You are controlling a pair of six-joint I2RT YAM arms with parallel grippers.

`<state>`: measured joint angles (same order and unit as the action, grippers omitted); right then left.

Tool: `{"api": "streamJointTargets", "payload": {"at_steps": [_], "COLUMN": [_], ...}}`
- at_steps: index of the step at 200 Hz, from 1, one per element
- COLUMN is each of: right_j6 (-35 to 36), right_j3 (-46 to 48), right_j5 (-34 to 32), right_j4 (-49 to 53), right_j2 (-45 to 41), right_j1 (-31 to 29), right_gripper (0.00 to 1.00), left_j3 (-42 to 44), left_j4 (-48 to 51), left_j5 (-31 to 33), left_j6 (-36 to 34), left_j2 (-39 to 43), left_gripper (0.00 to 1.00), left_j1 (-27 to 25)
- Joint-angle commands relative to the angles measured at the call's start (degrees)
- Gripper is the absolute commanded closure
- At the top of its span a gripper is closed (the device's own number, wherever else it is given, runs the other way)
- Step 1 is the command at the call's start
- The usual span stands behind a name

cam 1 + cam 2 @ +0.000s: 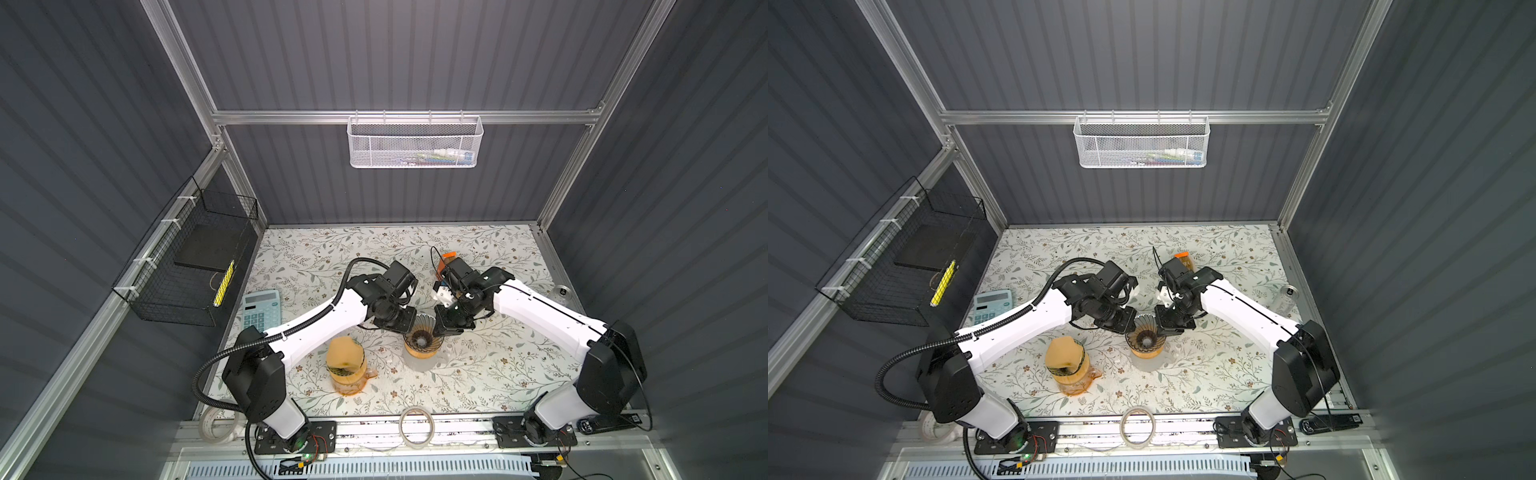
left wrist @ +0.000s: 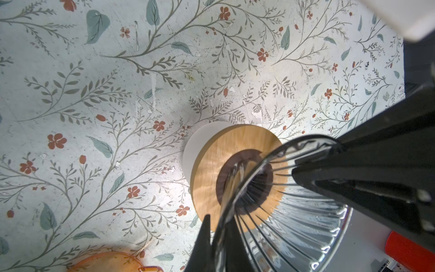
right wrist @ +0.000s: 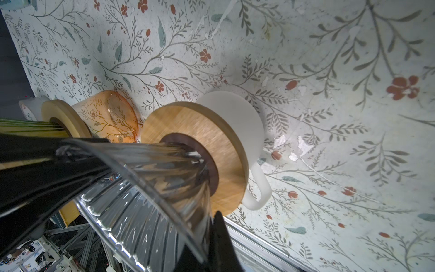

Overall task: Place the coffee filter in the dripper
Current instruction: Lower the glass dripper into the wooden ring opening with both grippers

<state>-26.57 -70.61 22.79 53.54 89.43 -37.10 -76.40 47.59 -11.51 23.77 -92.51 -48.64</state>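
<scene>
A: Step?
B: Steadying, looks like. Left gripper (image 1: 405, 322) and right gripper (image 1: 440, 328) both clenched on the dripper (image 1: 420, 337) rim, at 10 and 2 o'clock.
A: Filter?
B: Coffee filter (image 1: 344, 353) at dripper's 9 o'clock, atop orange jug (image 1: 353, 385). Next, probably: one gripper lets go and fetches it.

1. The left arm (image 1: 316, 326) rises from its base at the near left and stretches inward to the middle, with its wrist bent downward.
2. The right arm (image 1: 544, 316) mirrors it from the near right, with its wrist also tipped down.
3. The left tool (image 1: 405, 328) points down, its jaws closed on the left side of the dripper (image 1: 420, 337) rim.
4. The right tool (image 1: 440, 330) points down opposite it, its jaws closed on the right side of the same rim.
5. In the left wrist view one of the fingers (image 2: 203, 242) lies outside the rim.
6. The two tools face each other, near but apart.
</scene>
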Motion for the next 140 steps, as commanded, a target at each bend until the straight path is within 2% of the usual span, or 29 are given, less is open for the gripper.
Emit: {"api": "streamJointTargets", "payload": {"at_steps": [1,96,140], "right_j6": [1.2,1.4,1.4], "right_j3": [3.8,0.4,-0.6], "right_j5": [-8.3,-7.5,-7.1], "right_j4": [-9.5,-7.0,-6.7], "right_j2": [6.8,3.2,2.7], "right_j1": [-2.0,-2.0,-2.0], "right_gripper": [1.00,0.96,0.93], "left_j3": [2.7,-3.4,-3.7], "left_j4": [3.4,7.9,8.0], "left_j5": [-0.7,2.5,3.4], "left_j6": [-3.4,-4.3,-3.9], "left_j2": [-7.2,-5.7,-5.0], "left_gripper": [1.00,1.00,0.94], "left_j1": [-3.2,-3.2,-3.2]}}
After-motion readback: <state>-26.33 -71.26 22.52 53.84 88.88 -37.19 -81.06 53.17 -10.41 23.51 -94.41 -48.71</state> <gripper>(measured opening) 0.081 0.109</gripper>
